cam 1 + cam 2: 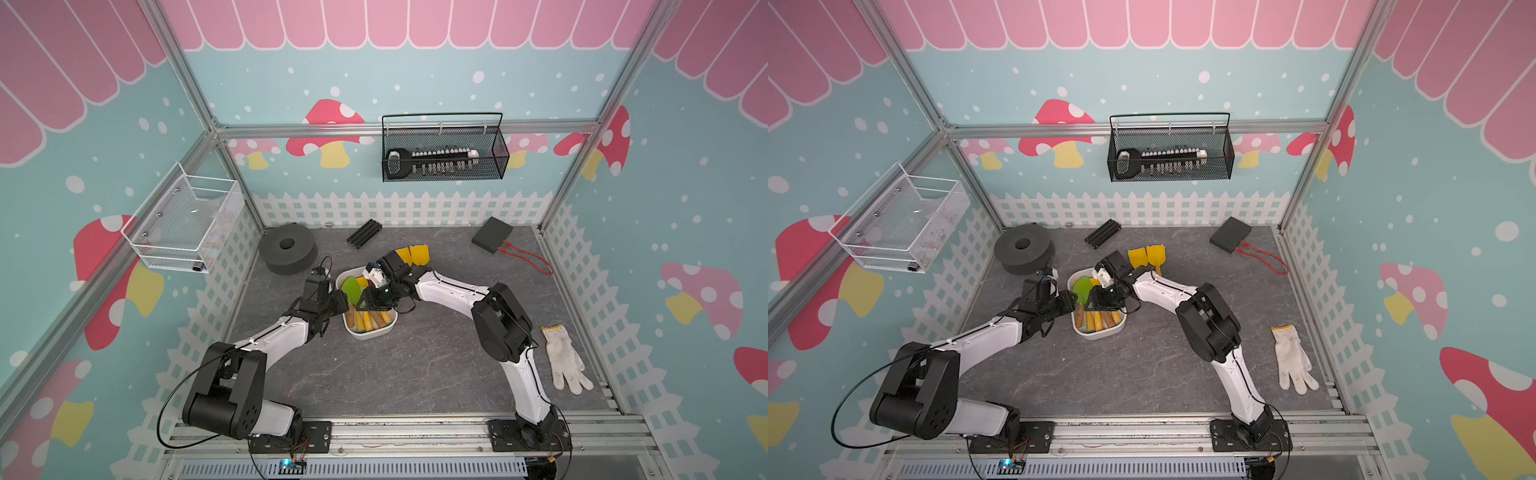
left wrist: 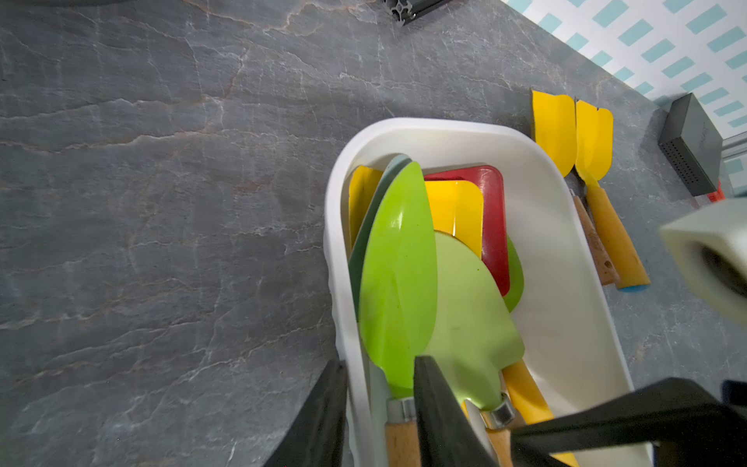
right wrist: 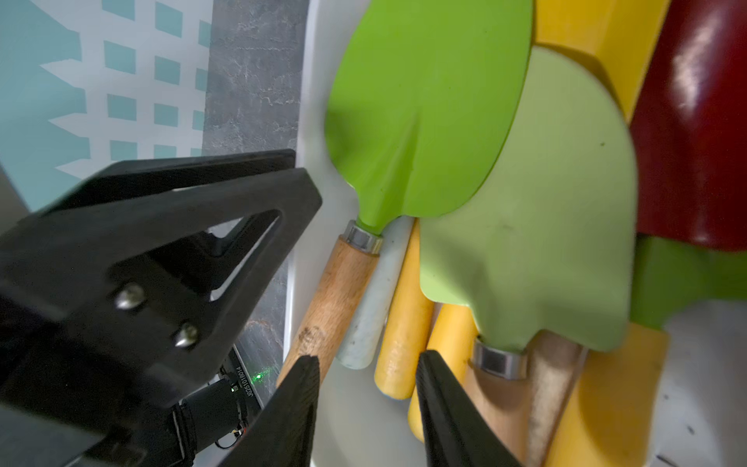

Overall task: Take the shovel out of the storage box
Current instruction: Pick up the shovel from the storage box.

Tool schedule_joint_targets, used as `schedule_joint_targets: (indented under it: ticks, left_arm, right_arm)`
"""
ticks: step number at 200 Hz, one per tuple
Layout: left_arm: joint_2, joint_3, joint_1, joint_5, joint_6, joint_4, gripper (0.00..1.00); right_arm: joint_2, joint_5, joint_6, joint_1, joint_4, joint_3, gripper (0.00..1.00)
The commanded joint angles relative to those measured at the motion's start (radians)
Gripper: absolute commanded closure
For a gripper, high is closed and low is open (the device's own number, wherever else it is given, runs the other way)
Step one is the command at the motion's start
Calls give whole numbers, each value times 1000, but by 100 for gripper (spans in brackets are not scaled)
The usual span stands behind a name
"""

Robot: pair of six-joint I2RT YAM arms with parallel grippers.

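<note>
The white storage box holds several shovels. A bright green shovel with a wooden handle lies on top by the left wall. A pale green shovel lies beside it. My left gripper hovers open over that wall and the bright green shovel's neck. My right gripper hangs open above the handle ends and holds nothing.
Two yellow shovels lie on the table just behind the box. A black spool, black bars and a black case with red cable sit at the back. A white glove lies on the right.
</note>
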Motion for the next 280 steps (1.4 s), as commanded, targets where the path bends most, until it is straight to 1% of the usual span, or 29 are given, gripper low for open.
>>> schedule_joint_targets:
  ticks: [1, 35, 70, 115, 134, 173, 219, 256, 280]
  left_arm:
    - [-15, 11, 1, 4, 6, -3, 69]
    - [-15, 11, 1, 5, 6, -2, 71]
    - [-16, 10, 1, 8, 4, -1, 75]
    - [-17, 8, 0, 11, 3, 3, 77]
    - [-18, 6, 1, 10, 1, 5, 77]
    - [-18, 6, 1, 14, 0, 7, 77]
    - [-18, 6, 0, 16, -3, 8, 77]
    - [-18, 5, 1, 18, -4, 10, 77]
    - [-18, 5, 1, 18, -4, 10, 77]
  right_arm:
    - [38, -5, 33, 9, 19, 45, 56]
    - [66, -5, 50, 21, 23, 80, 59]
    - [92, -12, 72, 33, 27, 111, 58]
    - [127, -5, 92, 44, 24, 141, 58]
    - [143, 3, 96, 44, 20, 154, 59]
    - [190, -1, 104, 44, 4, 187, 65]
    - [198, -1, 97, 44, -4, 202, 65]
    - [204, -25, 103, 46, 14, 200, 65]
    - [196, -40, 121, 46, 51, 180, 62]
